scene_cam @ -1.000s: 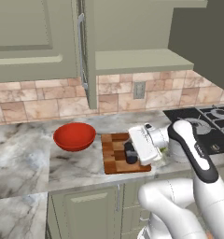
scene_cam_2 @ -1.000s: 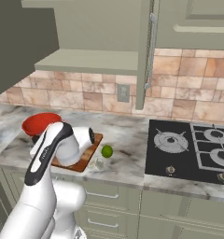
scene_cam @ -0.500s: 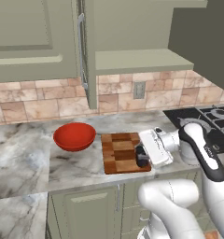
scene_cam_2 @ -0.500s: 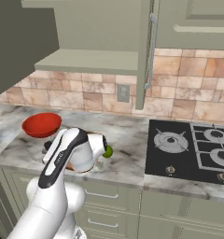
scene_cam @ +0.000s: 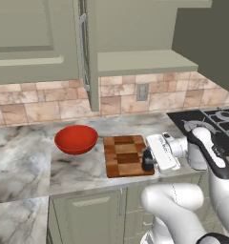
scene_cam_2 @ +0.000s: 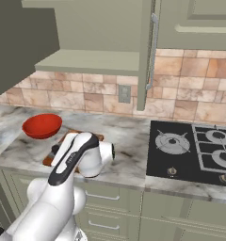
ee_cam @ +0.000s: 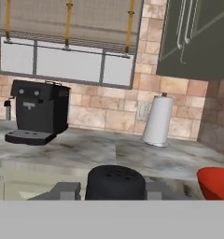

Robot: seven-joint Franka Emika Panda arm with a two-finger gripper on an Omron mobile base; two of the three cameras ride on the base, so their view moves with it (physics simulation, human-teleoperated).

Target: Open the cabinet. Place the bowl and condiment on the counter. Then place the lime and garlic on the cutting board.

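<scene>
Looking down from the left base camera, we see our pincer (scene_cam: 146, 161) clamped on the small slim black bottle (scene_cam: 148, 160), at the chequered wooden cutting board's (scene_cam: 124, 154) 3 o'clock edge. The glossy red bowl (scene_cam: 76, 138) rests on the marble tabletop (scene_cam: 26, 164) at the board's 9 o'clock. The sage-green cabinet (scene_cam: 135, 33) stands open.

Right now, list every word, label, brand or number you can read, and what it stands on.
None can be read.
The black bottle in the hand shows no label.
The coffee machine shows no brand.
The hob knobs show no marks.
</scene>
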